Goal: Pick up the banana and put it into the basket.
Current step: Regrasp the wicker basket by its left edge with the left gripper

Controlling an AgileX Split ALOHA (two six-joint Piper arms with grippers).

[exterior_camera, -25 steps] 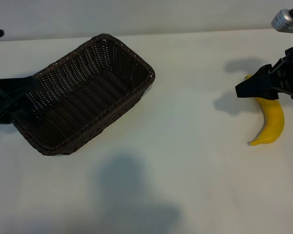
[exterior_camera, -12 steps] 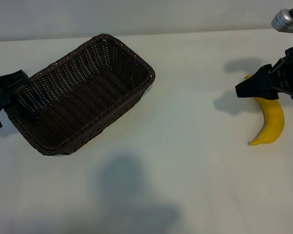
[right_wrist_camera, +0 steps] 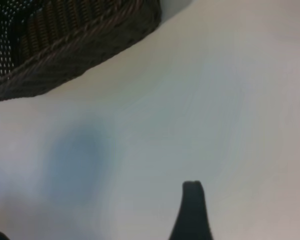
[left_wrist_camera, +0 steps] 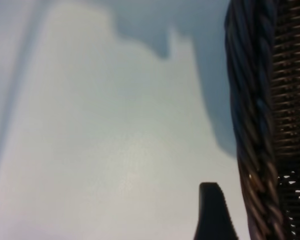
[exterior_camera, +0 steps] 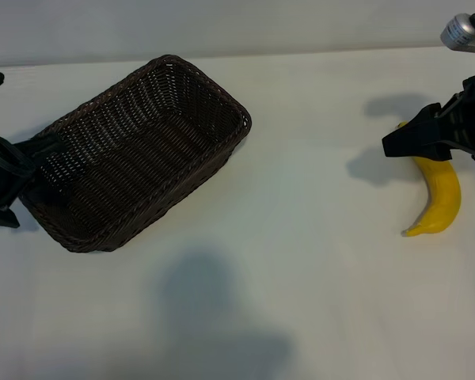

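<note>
Only the exterior view showed the banana (exterior_camera: 442, 199), on the table (exterior_camera: 317, 261) under the right gripper (exterior_camera: 408, 141), jaws apart, nothing held. Left gripper (exterior_camera: 20, 170) sat spread at the basket's (exterior_camera: 142, 150) near end; its wrist view showed one finger (left_wrist_camera: 213, 212) just outside the rim.

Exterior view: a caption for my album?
Dark woven wicker basket left, yellow banana right on white table, robot arms at both edges.

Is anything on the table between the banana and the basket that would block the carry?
Nothing visible does. The banana lies under the right gripper, and only bare white table separates it from the basket. The left gripper sits at the basket's far end.
</note>
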